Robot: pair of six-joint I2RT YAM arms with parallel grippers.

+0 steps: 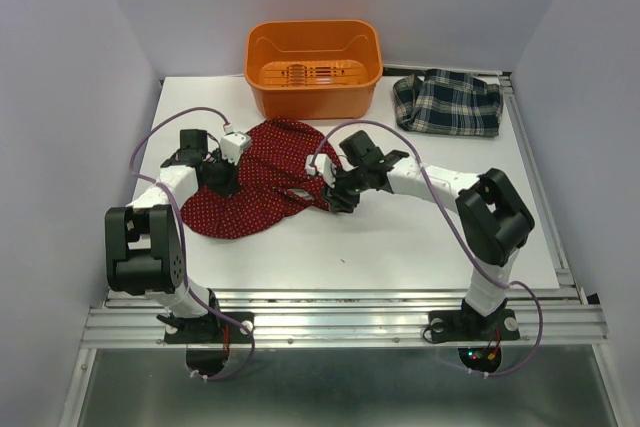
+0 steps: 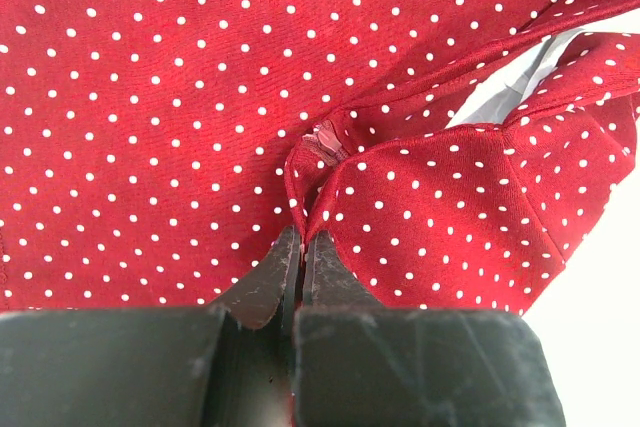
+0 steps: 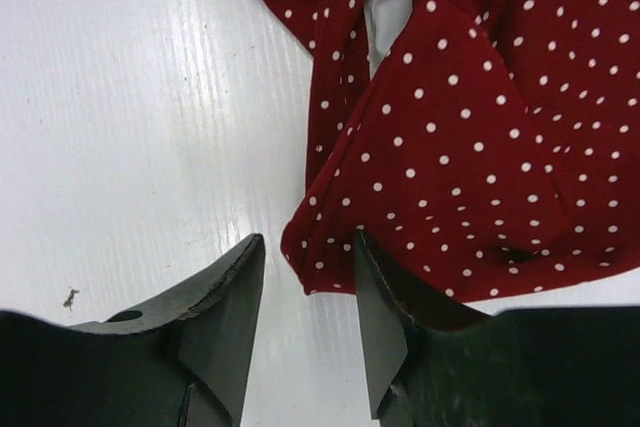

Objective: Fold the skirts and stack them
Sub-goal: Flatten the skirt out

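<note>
The dark red skirt with tiny white dots (image 1: 255,182) lies spread and rumpled on the white table, left of centre. The plaid skirt (image 1: 447,103) lies bunched at the back right. My left gripper (image 1: 222,179) is shut on a pinched fold of the red skirt (image 2: 180,97), its fingertips (image 2: 322,257) pressed together on the cloth. My right gripper (image 1: 333,197) is open at the red skirt's right edge; in the right wrist view a corner of the red skirt (image 3: 460,147) lies between its fingers (image 3: 378,287), with pale lining showing above.
An orange plastic bin (image 1: 313,67) stands at the back centre, just behind the red skirt. The white table (image 1: 400,237) has a raised metal rail along its right side and front edge. Purple cables loop off both arms.
</note>
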